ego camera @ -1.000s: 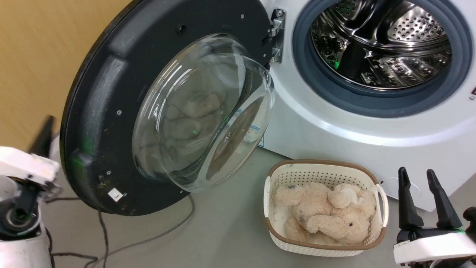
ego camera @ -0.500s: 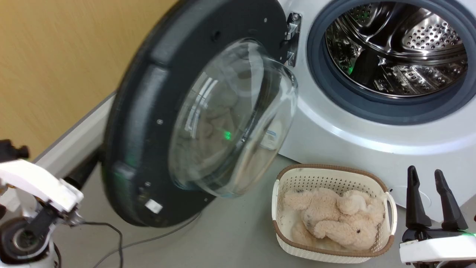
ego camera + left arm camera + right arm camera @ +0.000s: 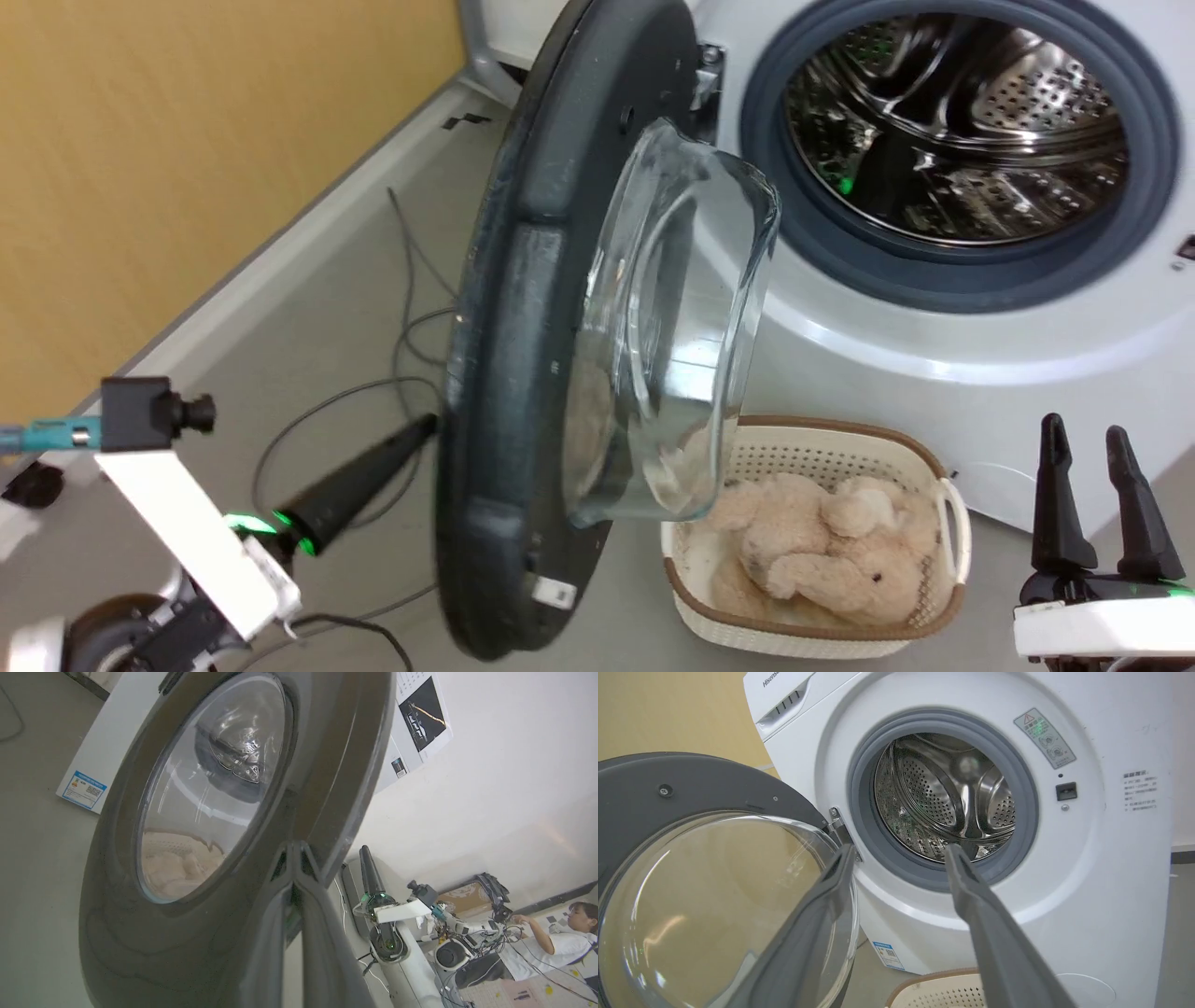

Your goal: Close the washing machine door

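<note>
The washing machine door [image 3: 523,308] stands about half-open, its black rim edge-on to the head view and its glass bowl [image 3: 681,327] bulging toward the washing machine [image 3: 934,345]. The porthole shows the grey gasket and the steel drum [image 3: 952,131]. My left gripper [image 3: 425,427] is shut, and its tips touch the outer face of the door's rim. In the left wrist view the joined fingertips [image 3: 294,845] lie against the dark rim [image 3: 117,933]. My right gripper [image 3: 1085,429] stands open at the lower right, holding nothing. In its wrist view the right gripper [image 3: 901,849] points at the porthole.
A cream basket [image 3: 934,597] with a beige plush toy [image 3: 822,551] sits on the floor below the door and in front of the washer. Grey cables [image 3: 401,280] run along the floor by the yellow wall [image 3: 187,140]. A person [image 3: 565,942] sits far off.
The door has swung from wide open toward the washer, now edge-on to the head view. My left gripper has followed behind it, pushing right. The right gripper has stayed put.
</note>
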`<state>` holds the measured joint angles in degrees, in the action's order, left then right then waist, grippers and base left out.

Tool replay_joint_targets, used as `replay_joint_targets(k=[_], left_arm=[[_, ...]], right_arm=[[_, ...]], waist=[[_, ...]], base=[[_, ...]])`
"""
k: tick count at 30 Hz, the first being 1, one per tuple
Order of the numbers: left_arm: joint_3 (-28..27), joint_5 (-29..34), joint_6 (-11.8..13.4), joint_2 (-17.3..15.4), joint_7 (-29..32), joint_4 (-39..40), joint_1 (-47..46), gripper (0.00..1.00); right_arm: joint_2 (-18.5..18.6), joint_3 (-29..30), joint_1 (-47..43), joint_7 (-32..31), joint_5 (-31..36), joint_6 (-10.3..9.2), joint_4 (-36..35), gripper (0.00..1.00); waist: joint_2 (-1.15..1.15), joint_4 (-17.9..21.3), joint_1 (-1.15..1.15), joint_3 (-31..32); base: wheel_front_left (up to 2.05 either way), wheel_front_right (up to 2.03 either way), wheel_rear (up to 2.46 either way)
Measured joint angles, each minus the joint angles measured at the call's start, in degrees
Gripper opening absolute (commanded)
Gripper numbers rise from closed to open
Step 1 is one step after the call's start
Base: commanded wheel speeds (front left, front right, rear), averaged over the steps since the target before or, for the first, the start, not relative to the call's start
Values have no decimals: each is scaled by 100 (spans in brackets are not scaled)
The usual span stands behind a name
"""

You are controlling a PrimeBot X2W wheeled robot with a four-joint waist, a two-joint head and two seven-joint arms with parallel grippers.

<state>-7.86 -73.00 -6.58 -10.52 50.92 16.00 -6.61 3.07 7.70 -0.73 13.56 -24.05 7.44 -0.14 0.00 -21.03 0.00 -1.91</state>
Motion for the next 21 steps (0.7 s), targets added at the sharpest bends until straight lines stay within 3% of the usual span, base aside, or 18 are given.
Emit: replay_joint_targets(k=[10,21], left_arm=[[879,-676,-65,214,264,525,163,0],[1523,-401,-65,427,-711,-243,-856,0]], right_arm=[[-10,90,116,118,-160,0,-8,100],[-15,124,494,121,-229,0,-22,100]], waist=[[0,758,0,-184],[0,1934,0,-661]], base=[[0,0,0],[0,0,0]])
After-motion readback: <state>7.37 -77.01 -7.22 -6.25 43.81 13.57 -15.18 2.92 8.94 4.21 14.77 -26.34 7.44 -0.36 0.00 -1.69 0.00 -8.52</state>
